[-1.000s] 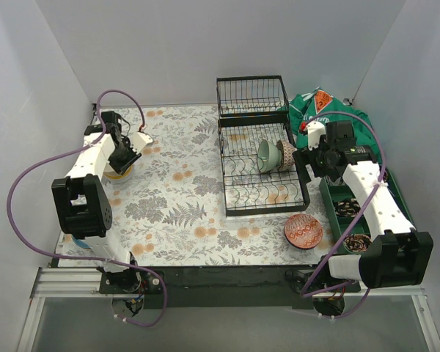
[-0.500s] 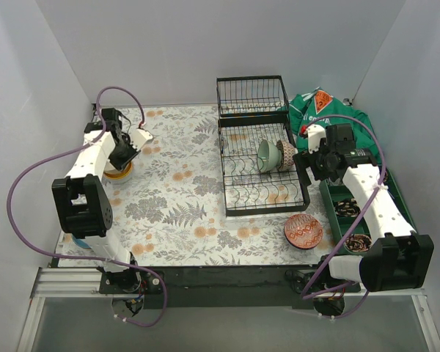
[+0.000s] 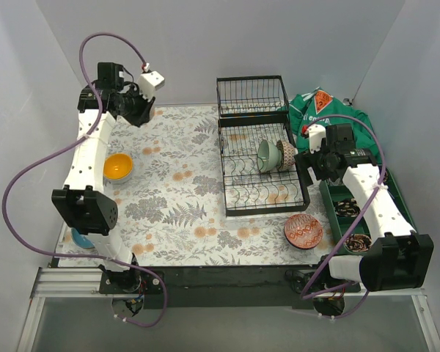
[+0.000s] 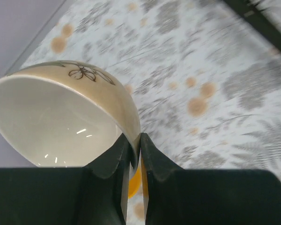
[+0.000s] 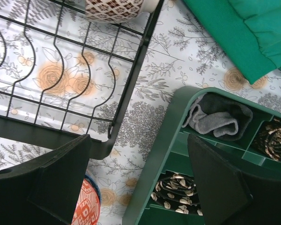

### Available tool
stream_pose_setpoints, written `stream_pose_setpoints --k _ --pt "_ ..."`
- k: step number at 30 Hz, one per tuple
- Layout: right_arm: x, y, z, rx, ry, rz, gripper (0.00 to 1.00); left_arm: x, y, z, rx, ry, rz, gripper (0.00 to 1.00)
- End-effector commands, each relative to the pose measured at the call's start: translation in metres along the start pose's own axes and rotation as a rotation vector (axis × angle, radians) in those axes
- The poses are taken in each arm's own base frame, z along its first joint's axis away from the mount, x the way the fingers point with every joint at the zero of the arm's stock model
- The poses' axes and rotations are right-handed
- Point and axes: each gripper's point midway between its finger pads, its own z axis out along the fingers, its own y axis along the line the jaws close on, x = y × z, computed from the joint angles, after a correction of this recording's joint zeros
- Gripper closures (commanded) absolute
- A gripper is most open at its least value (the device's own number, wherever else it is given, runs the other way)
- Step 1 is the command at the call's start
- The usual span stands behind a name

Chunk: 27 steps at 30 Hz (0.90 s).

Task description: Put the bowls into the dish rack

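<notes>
The left gripper (image 4: pixel 135 140) pinches the rim of a cream bowl (image 4: pixel 61 119). The right gripper (image 5: pixel 139 140) stands open beside the dish rack (image 5: pixel 129 84).

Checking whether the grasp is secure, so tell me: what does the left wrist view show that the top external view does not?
Only the left wrist view: a round cream ceramic bowl with a brown line motif, its rim pinched by the left end effector.

Only the top external view: a mint green ceramic bowl and a brown patterned ceramic bowl in the dish rack, and a red patterned ceramic bowl on the table.

Both: the left end effector, the floral tablecloth, the black wire dish rack (only its edge in the left wrist view) and the yellow-orange ceramic bowl.
</notes>
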Motion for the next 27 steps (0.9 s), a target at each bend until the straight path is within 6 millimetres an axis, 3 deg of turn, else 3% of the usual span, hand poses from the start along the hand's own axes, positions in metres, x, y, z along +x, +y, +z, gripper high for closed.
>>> stream_pose_setpoints --k 1,2,3,4,6,9,13,14,18,19,22,23,27 --pt "-0.012 -0.018 -0.009 0.083 -0.01 -0.011 0.09 -0.082 -0.076 -0.001 0.366 -0.355 -0.226 1.0" --pt "-0.013 -0.019 -0.011 0.091 -0.006 -0.017 0.09 -0.101 -0.098 -0.026 0.479 -0.473 -0.219 1.0" --pt "-0.013 -0.022 -0.014 0.105 -0.004 -0.023 0.09 -0.092 -0.125 -0.016 0.585 -0.478 -0.251 1.0" --pt "-0.013 -0.023 -0.017 0.114 -0.002 -0.027 0.09 -0.116 -0.13 -0.024 0.609 -0.593 -0.236 1.0" --pt "-0.01 -0.028 -0.02 0.136 0.01 -0.035 0.09 -0.13 -0.166 -0.046 0.734 -0.697 -0.176 1.0" --pt "-0.006 -0.032 -0.024 0.167 0.028 -0.037 0.09 -0.141 -0.202 -0.05 0.869 -0.769 -0.202 1.0" --pt "0.002 -0.035 -0.027 0.188 0.06 -0.038 0.09 -0.163 -0.22 -0.053 0.967 -0.905 -0.258 1.0" --pt "0.003 -0.035 -0.028 0.192 0.064 -0.04 0.09 -0.159 -0.227 -0.048 1.045 -0.844 -0.396 1.0" --pt "0.007 -0.04 -0.031 0.211 0.095 -0.052 0.09 -0.178 -0.231 -0.035 1.12 -0.874 -0.552 1.0" --pt "0.008 -0.041 -0.031 0.215 0.099 -0.057 0.09 -0.181 -0.23 -0.017 1.112 -0.863 -0.612 1.0" --pt "0.011 -0.043 -0.028 0.222 0.122 -0.065 0.09 -0.201 -0.235 -0.004 1.137 -0.852 -0.67 1.0" --pt "0.011 -0.044 -0.028 0.223 0.124 -0.065 0.09 -0.201 -0.235 0.013 1.145 -0.815 -0.725 1.0" --pt "0.012 -0.048 -0.026 0.236 0.143 -0.081 0.09 -0.209 -0.238 0.039 1.13 -0.758 -0.876 1.0"
